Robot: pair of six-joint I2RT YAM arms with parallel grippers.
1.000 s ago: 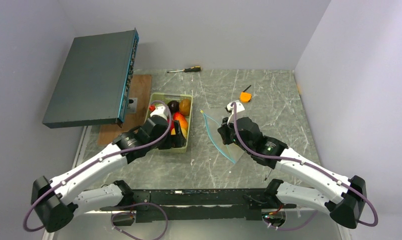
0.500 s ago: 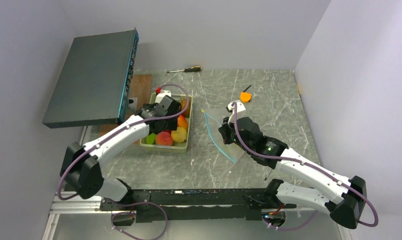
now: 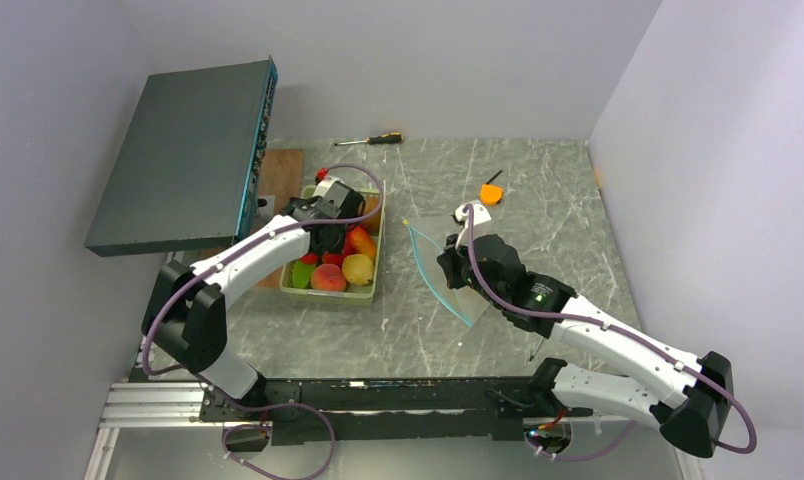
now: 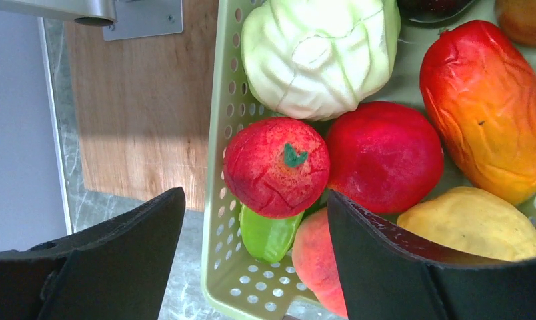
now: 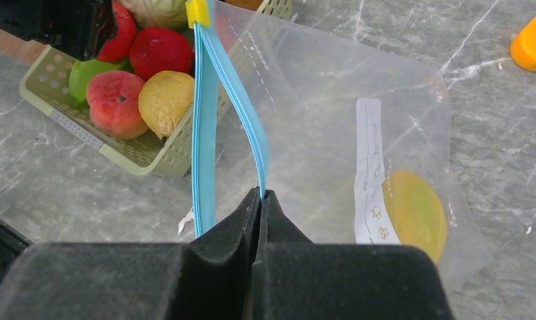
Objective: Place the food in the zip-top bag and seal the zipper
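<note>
- The zip-top bag (image 3: 433,248) is held up off the table (image 3: 538,180) by the right gripper, just right of the tray (image 3: 381,265), between the two arms.
- Its zipper (image 3: 421,268) is the bag's left edge. The long axis runs on a slant, with the far end toward the tray's far right corner and the near end toward the right arm's base, so the mouth faces the tray.
- The zipper's two teal strips are parted (they meet at the far end, where one yellow slider (image 5: 198,12) sits).
- The right gripper (image 5: 260,199) has its fingers pressed together on the right-hand strip, pinching it.
- One white label (image 5: 369,173) and one yellow piece (image 5: 415,213) show through the clear plastic.
- The left gripper (image 4: 252,197) hangs over the tray's left side, its fingers spread wide above a red fruit.
- The food (image 4: 385,157) in the tray, counted in the left wrist view, comes to nine pieces: one white cabbage (image 4: 319,53), two red, one orange-red, one yellow, one green, one peach, and one dark purple and one brown cut by the frame edge.
- Elsewhere on the table lie one screwdriver (image 3: 370,139) and one orange tool (image 3: 491,192).
</note>
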